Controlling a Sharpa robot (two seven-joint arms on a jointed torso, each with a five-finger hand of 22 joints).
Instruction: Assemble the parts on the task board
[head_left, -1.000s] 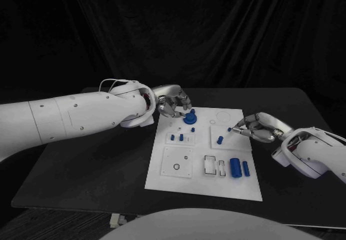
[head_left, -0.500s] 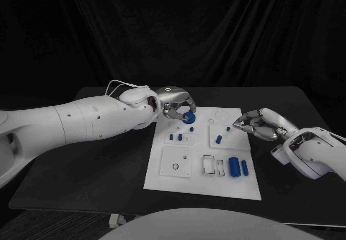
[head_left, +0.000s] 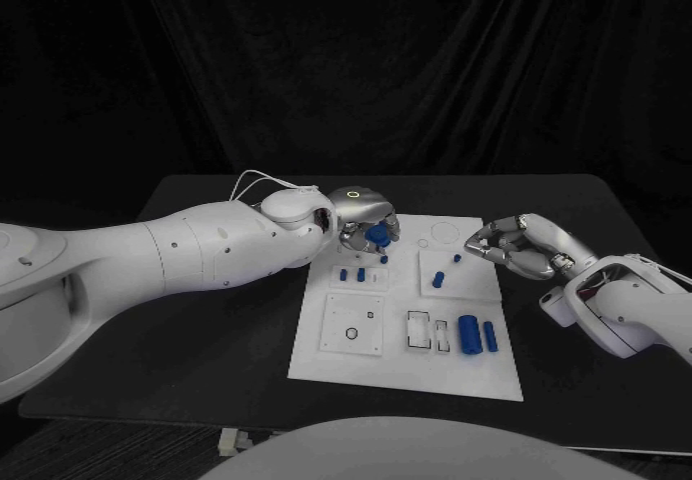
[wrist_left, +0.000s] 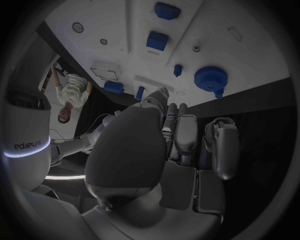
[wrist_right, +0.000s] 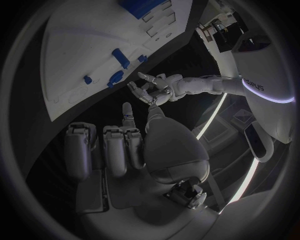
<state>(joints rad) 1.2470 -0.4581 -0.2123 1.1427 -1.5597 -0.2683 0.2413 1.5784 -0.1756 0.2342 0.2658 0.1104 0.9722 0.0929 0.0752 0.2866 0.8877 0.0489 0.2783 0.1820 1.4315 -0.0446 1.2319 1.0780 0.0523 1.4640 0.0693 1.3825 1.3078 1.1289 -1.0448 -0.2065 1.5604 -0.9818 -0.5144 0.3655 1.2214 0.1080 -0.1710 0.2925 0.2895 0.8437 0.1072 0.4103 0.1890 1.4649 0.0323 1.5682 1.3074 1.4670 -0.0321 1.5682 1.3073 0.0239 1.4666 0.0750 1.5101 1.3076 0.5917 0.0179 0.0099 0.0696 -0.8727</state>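
1. Task board (head_left: 325, 355): white plate lying flat mid-surface, long axis running away from the robot, far end near the two robot hands.
2. Blue gear (head_left: 378, 234) at the board's far left corner, under the left robot hand (head_left: 361, 214). In the left wrist view the gear (wrist_left: 210, 78) faces the camera, round toothed face showing, a small stub at its rim; it looks apart from the fingertips, though whether it touches the board cannot be told.
3. Large blue cylinder (head_left: 469, 334) and thinner blue pin (head_left: 490, 337) lie side by side near the board's right near corner, long axes along the board's length. Beside them, a rectangular slot (head_left: 418, 331).
4. Small blue pegs (head_left: 351, 274) stand on the left middle block; two more blue pieces (head_left: 440, 280) on the right block.
5. Left robot hand: arm reaches in across the surface (head_left: 173, 350), palm down over the far left corner, fingers curled downward around the gear; the head view does not settle whether it grips, and the wrist view shows fingers bent with nothing between them.
6. Right robot hand (head_left: 516, 246): hovers at the board's right far edge, fingers curled in, holding nothing visible.
7. Nothing lies between the right hand and the board.
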